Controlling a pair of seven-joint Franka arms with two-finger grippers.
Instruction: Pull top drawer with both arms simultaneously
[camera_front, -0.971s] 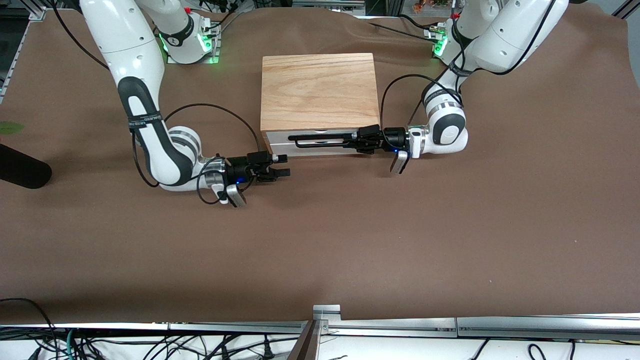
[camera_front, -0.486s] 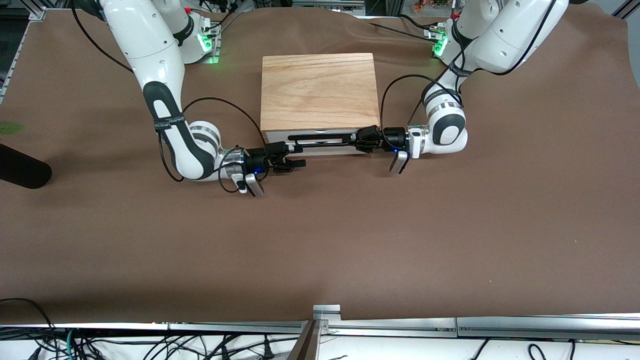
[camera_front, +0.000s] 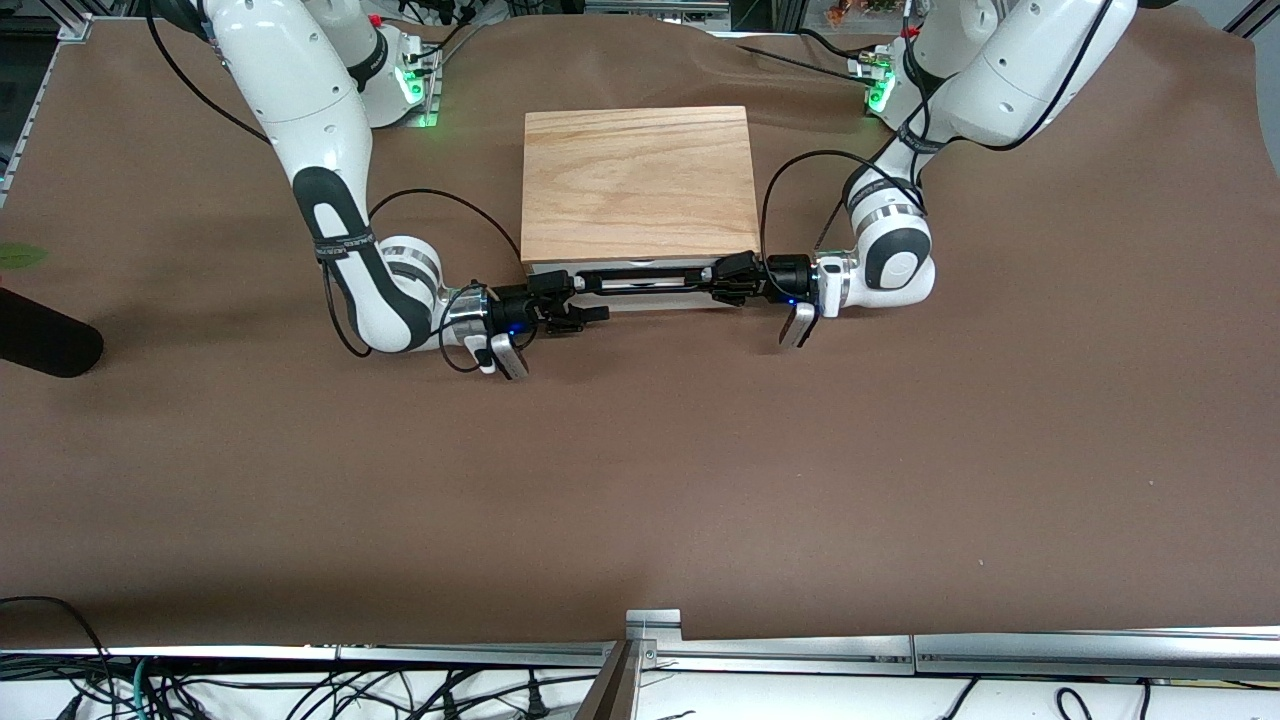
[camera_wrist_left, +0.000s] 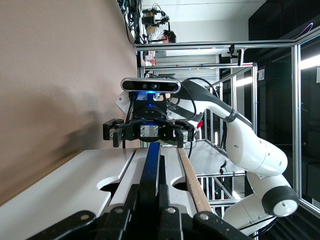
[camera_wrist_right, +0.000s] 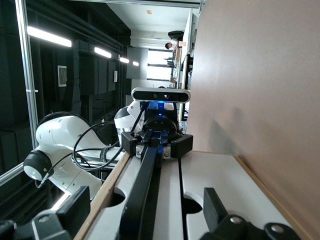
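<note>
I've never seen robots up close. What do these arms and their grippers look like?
Both arms are glossy white, rounded segments with black bands and silver rings at the wrists. Thin black cables loop beside each forearm. The left gripper and right gripper are black, with small blue lights. Green lights glow at the bases.

We see the surface (camera_front: 640, 480) bare and passable nearer the front camera. In front of the top drawer (camera_front: 640, 297), the left gripper (camera_front: 722, 280) and right gripper (camera_front: 585, 300) crowd both handle ends, leaving only the black handle (camera_front: 650, 281) span between them free.
</note>
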